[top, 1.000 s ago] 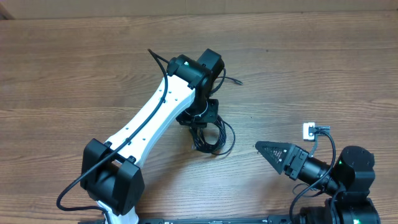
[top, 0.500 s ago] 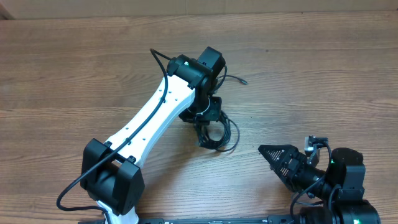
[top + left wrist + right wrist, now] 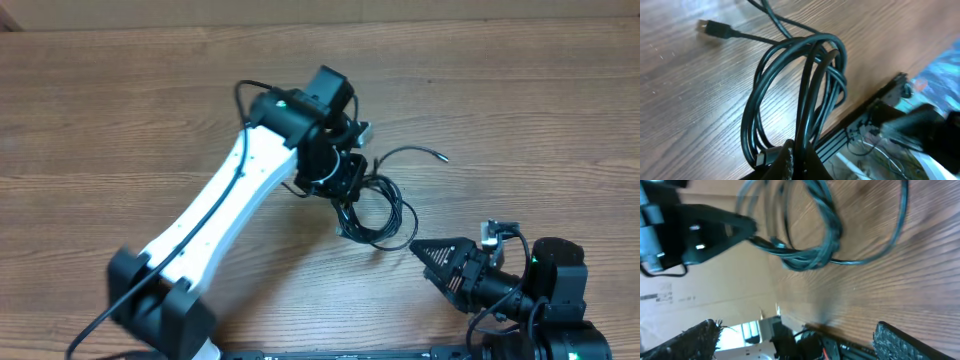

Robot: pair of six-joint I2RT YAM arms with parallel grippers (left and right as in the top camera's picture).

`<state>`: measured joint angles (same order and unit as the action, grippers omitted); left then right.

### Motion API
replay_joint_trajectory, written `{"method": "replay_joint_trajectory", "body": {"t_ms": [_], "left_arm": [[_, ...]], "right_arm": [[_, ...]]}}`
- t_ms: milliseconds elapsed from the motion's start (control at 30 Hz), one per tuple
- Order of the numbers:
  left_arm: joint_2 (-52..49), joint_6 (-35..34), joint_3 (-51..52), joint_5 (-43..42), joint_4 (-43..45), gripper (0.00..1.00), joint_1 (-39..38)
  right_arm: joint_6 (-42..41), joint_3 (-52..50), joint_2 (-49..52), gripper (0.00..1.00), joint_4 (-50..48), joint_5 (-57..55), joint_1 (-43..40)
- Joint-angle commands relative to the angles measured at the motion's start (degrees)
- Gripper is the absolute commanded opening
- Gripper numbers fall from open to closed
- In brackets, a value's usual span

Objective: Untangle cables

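Observation:
The cables [image 3: 378, 212] are thin black cords in a loose coil held above the wooden table, near the middle. One free end [image 3: 438, 155] curves out to the right. My left gripper [image 3: 346, 196] is shut on a strand at the coil's upper left. In the left wrist view the cables' loops [image 3: 790, 85] rise from the shut fingers [image 3: 790, 162], with one plug [image 3: 714, 29] sticking out and another [image 3: 766, 157] beside the fingers. My right gripper [image 3: 422, 250] is open just right of the coil, holding nothing. From the right wrist, the cables [image 3: 812, 255] lie ahead of the open fingers [image 3: 907, 342].
The white left arm [image 3: 215, 220] stretches diagonally from the front left to the table's middle. The right arm's base [image 3: 555, 290] sits at the front right corner. A dark rail [image 3: 865, 125] runs along the front edge of the table [image 3: 520, 110].
My left gripper has swung to the right, carrying the coil toward the right gripper. One cable end has whipped out to the right. The right gripper has pulled back toward the front edge.

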<state>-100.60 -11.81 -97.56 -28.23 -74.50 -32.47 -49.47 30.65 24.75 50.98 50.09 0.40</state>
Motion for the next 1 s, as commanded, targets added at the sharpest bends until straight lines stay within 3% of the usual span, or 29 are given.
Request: {"method": "replay_joint_trajectory", "body": {"t_ms": [0, 267, 467, 633, 767, 967], "left_arm": [[5.16, 3.08, -0.87, -2.25, -0.07, 0.04, 0.42], [7.41, 3.56, -0.87, -6.1, 0.48, 0.04, 0.26], [8.24, 10.05, -0.87, -15.28, 1.97, 0.04, 0.26], [8.24, 10.56, -0.87, -17.73, 2.69, 0.04, 0.17], [8.22, 10.56, -0.87, -24.39, 5.92, 0.04, 0.2], [8.22, 10.29, -0.87, -27.36, 10.49, 0.04, 0.2]], "right_arm": [[-1.97, 1.18, 0.04, 0.97, -1.49, 2.1, -0.09], [-6.08, 1.18, 0.04, 0.91, -8.22, -0.57, -0.04], [-5.97, 1.18, 0.04, 0.87, -9.33, -4.35, -0.04], [-2.54, 1.18, 0.13, 0.77, -12.52, -8.7, -0.04], [-2.54, 1.18, 0.94, 0.68, -14.16, -12.35, -0.04], [-2.56, 1.18, 3.41, 0.5, -16.04, -8.68, -0.04]]}}
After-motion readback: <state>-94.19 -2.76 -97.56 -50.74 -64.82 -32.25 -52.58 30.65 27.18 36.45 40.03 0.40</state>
